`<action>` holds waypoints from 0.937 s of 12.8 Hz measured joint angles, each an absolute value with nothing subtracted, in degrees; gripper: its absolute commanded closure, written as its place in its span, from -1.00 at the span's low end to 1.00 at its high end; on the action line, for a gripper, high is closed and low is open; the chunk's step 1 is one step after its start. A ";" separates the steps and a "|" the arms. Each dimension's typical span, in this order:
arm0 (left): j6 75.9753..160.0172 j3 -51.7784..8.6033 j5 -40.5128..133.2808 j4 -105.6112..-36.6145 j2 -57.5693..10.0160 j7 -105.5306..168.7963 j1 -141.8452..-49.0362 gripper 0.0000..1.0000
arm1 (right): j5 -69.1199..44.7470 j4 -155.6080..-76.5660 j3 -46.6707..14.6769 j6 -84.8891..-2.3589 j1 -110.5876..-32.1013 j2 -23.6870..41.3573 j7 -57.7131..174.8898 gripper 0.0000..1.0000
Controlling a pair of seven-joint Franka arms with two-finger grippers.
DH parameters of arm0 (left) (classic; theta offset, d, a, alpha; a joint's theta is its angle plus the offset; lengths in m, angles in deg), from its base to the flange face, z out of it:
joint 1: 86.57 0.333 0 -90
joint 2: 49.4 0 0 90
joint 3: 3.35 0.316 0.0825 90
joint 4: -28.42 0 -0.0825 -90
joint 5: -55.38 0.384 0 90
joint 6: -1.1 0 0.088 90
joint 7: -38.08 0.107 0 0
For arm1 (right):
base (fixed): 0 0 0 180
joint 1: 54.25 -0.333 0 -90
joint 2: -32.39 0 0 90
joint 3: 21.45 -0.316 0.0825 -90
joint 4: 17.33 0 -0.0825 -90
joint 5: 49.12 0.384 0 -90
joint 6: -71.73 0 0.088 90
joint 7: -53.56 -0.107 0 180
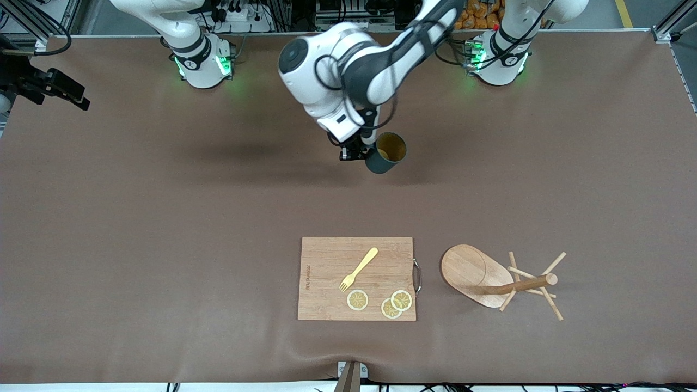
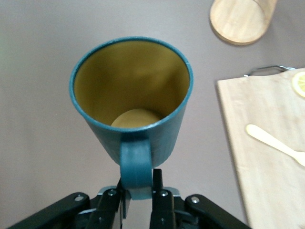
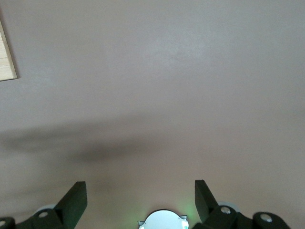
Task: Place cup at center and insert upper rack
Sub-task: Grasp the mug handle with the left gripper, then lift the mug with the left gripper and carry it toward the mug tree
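Note:
The dark teal cup [image 1: 387,152] with a yellowish inside hangs tilted over the bare brown table mat, its mouth turned up toward the front camera. My left gripper [image 1: 355,151] is shut on the cup's handle [image 2: 136,164], one finger on each side; in the left wrist view the gripper [image 2: 139,186] sits just under the cup [image 2: 133,95]. The upper rack [image 1: 493,279], a light wooden mug tree, lies on its side on the table beside the cutting board, toward the left arm's end; its oval base [image 2: 240,19] shows in the left wrist view. My right gripper [image 3: 140,191] waits open over bare mat.
A wooden cutting board [image 1: 326,294] lies near the table's front edge with a yellow fork [image 1: 359,268] and three lemon slices [image 1: 358,300] on it. Its metal handle [image 1: 417,276] faces the rack. The black device [image 1: 54,87] at the right arm's end is my right gripper, held in the air.

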State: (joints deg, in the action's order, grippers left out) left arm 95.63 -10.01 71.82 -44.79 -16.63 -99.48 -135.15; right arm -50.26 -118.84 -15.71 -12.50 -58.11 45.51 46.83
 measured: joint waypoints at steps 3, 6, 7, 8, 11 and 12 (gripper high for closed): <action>98.36 -10.01 66.75 -44.79 -21.00 -96.06 -131.25 1.00 | -50.25 -118.83 -15.77 -12.50 -58.10 45.51 46.85 -1.00; 101.03 -9.99 60.70 -44.79 -24.21 -93.58 -126.76 1.00 | -50.25 -118.79 -15.80 -12.49 -58.10 45.52 46.88 -1.00; 101.85 -9.98 58.47 -44.80 -25.19 -92.27 -125.19 1.00 | -50.25 -118.76 -15.81 -12.52 -58.09 45.52 46.89 -1.00; 102.47 -9.98 56.16 -44.81 -26.15 -90.49 -123.62 1.00 | -50.25 -118.73 -15.82 -12.54 -58.09 45.52 46.90 -1.00; 103.61 -9.97 50.61 -44.85 -28.17 -87.33 -120.18 1.00 | -50.24 -118.60 -15.92 -12.54 -58.09 45.52 46.96 -1.00; 104.45 -9.97 48.52 -44.85 -28.58 -86.57 -119.15 1.00 | -50.22 -118.56 -16.09 -12.54 -58.10 45.52 46.96 -1.00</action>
State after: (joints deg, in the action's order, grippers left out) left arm 104.45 -9.97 48.52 -44.85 -28.58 -86.57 -119.15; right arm -50.22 -118.56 -16.09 -12.54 -58.10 45.52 46.96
